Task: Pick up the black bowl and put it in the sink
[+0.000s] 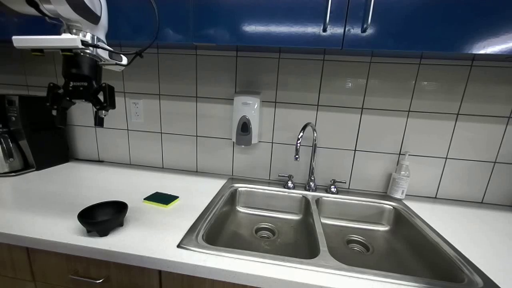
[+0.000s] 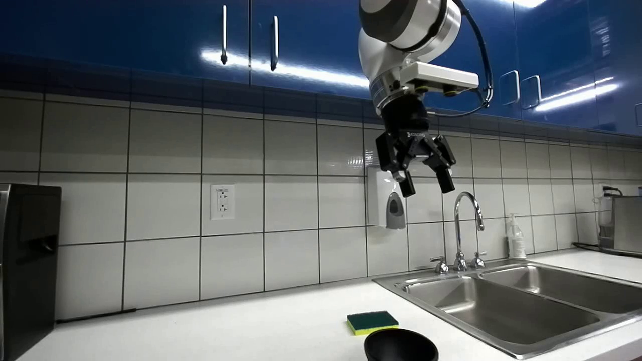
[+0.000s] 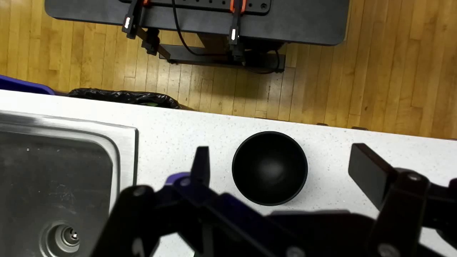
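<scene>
black bowl (image 1: 103, 218) standing upright on the counter (image 1: 52, 192), gripper (image 1: 80, 119) high above it

the black bowl stands on small feet, and its mouth faces upward. in the wrist view its rim is a full circle, of equal width in each direction, so i cannot tell any long axis. it is placed close to the front edge of the counter, beside the sink (image 3: 127, 157) but apart from its metal rim. a green and yellow sponge (image 1: 161, 199) lies near the bowl.

the arm (image 2: 388, 55) extends down from the upper edge in both exterior views, and the gripper hangs under it with the fingers (image 3: 369, 175) directed down. these fingers are spread wide apart.

the bowl is well below the gripper, apart from it. in the wrist view it appears between the two fingertips, somewhat nearer to the one on the sink side.
</scene>
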### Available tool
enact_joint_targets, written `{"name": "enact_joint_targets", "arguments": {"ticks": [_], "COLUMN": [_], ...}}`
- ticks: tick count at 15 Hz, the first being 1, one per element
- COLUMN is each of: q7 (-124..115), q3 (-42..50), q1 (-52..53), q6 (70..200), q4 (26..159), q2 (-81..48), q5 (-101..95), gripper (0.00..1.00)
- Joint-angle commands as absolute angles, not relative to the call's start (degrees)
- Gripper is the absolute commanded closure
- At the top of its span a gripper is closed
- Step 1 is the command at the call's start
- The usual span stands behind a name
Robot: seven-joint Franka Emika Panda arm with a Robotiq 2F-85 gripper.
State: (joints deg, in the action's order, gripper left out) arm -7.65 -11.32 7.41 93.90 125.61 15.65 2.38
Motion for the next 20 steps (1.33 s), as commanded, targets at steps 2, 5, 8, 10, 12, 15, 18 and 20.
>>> {"name": "enact_joint_targets", "arguments": {"ticks": [2, 5, 8, 10, 12, 15, 18, 20], "q7": [-7.76, -7.76, -6.41, -5.79, -5.47, -5.17, -4.03, -3.49], "q3": [-10.94, -10.94, -11.78, -12.38, -12.99, -14.02, -14.48, -14.78], "q1": [7.84, 7.84, 8.72, 9.67, 10.75, 12.06, 13.12, 13.65], "q6": [93.81, 93.81, 95.54, 96.18, 96.8, 98.52, 100.91, 103.21], "q4": [125.52, 125.52, 127.72, 129.1, 130.22, 131.81, 133.17, 134.2], "q2": [15.59, 15.59, 15.84, 15.65, 15.21, 14.15, 12.6, 11.4], "q5": [2.29, 2.29, 1.15, 0.33, -0.7, -2.54, -3.8, -4.57], "gripper": [0.0, 0.0, 0.0, 0.0, 0.0, 0.0, 0.0, 0.0]}}
